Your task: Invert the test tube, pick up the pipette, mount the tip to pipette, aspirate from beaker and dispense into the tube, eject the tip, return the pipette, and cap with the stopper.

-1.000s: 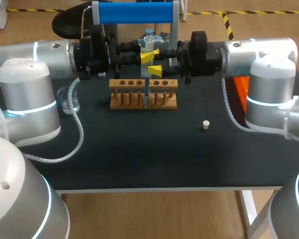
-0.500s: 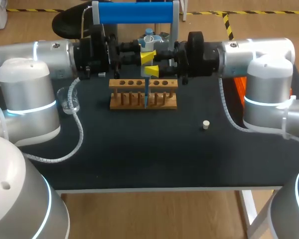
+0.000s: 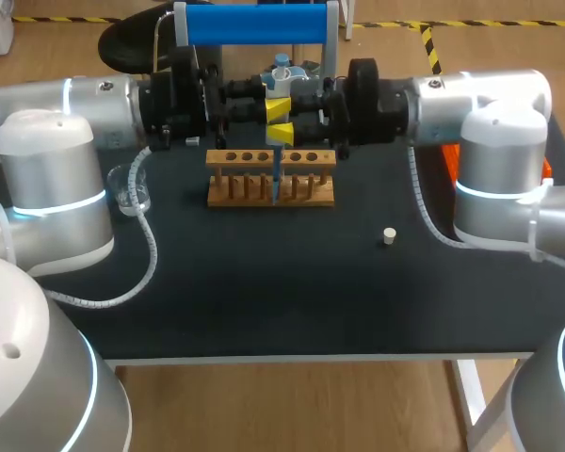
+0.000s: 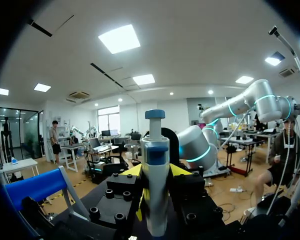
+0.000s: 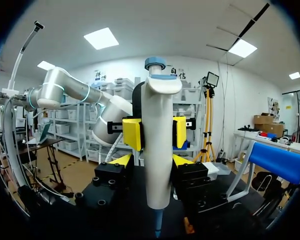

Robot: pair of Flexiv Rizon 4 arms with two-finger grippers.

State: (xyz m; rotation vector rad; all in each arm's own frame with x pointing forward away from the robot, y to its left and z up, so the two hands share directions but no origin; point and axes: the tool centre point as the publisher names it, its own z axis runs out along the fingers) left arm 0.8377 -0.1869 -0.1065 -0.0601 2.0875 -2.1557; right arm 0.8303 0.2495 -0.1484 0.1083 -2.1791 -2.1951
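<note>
L gripper (image 3: 279,107) grips white, blue-capped pipette (image 5: 156,150), seemingly.

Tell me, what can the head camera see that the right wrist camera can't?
Only the head view shows the wooden rack, the little white stopper and the clear beaker. Only the right wrist view shows both yellow fingers of the left gripper, one on each side of the pipette. Both views show the pipette held upright in the left gripper.
</note>
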